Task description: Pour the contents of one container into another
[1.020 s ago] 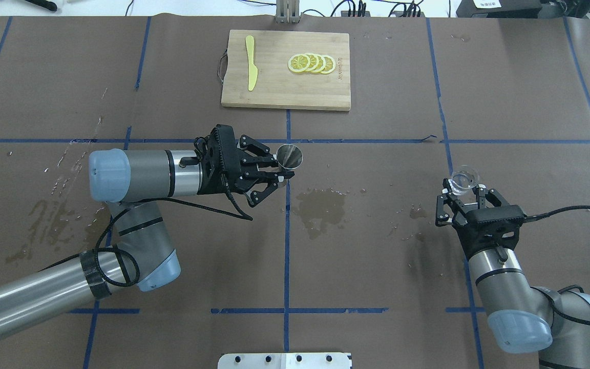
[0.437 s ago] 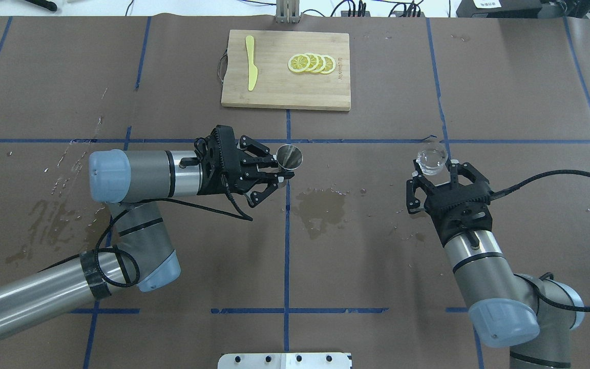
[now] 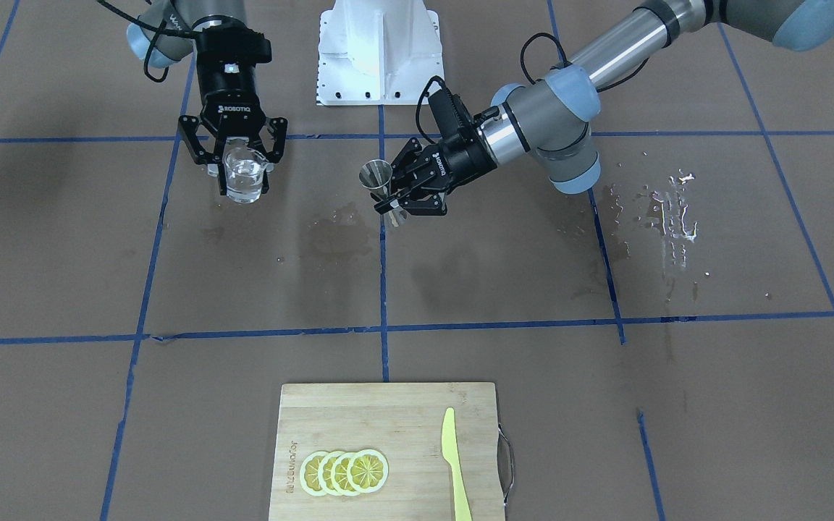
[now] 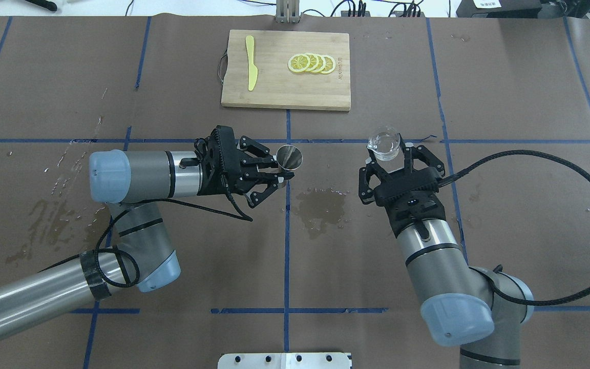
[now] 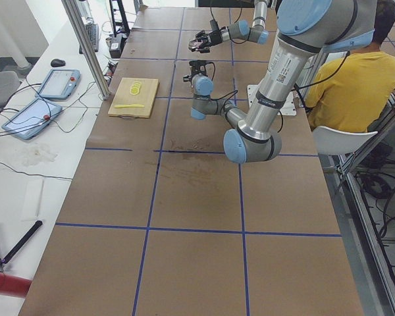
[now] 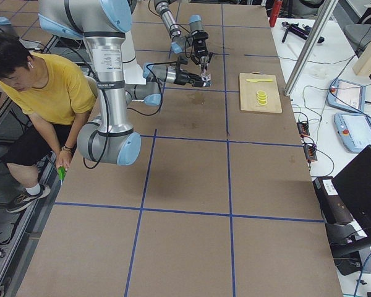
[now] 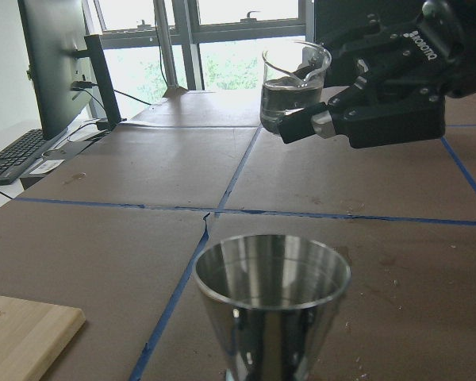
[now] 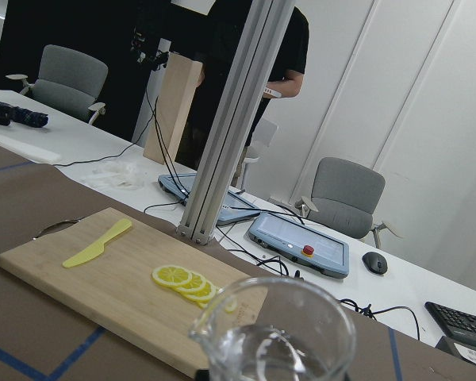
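The small clear glass cup [image 4: 385, 143] stands upright with clear liquid in it, and my right gripper [image 4: 388, 154] is shut on it above the table. In the front-facing view the cup [image 3: 245, 177] hangs left of centre. My left gripper [image 4: 280, 169] is shut on the waist of the steel jigger [image 4: 290, 156], which is upright with its open cone facing up. The left wrist view has the jigger [image 7: 270, 305] close in front and the cup [image 7: 293, 91] beyond it, higher and apart. The cup's rim [image 8: 274, 341] fills the bottom of the right wrist view.
At the table's far middle, a bamboo cutting board [image 4: 274, 87] carries lemon slices [image 4: 311, 63] and a yellow knife [image 4: 250, 61]. A wet patch [image 4: 320, 205] darkens the paper between the arms. A seated person [image 5: 355, 79] is beside the robot's base.
My right arm has carried the cup leftward and away from the robot's base, closing much of the gap to the jigger. The left arm and jigger have stayed still.
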You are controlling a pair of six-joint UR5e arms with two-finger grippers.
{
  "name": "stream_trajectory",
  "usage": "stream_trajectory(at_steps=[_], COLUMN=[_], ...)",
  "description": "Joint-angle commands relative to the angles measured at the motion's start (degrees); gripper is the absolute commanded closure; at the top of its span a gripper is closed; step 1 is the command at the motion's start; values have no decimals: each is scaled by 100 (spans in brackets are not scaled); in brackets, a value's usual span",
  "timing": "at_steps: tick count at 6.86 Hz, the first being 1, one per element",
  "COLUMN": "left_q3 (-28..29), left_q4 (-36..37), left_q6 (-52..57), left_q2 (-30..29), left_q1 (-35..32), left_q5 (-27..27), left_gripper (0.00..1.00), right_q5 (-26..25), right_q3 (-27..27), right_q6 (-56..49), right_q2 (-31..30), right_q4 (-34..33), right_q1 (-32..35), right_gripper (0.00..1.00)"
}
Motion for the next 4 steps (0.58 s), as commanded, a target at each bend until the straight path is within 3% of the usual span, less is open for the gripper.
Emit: stream_trajectory(at_steps=[1, 4], left_q3=[0, 0], left_q4=[0, 0], left_q6=[0, 0], left_q2=[0, 0], left_q1=[3, 3], left_q5=[7, 24], left_gripper=[100, 100], right_q5=[-54, -63], right_q3=[9, 0], right_q6=[-69, -70], right_q2=[685, 1116], right_q4=[-1220, -2355], right_q1=[-13, -65], right_gripper=[100, 100])
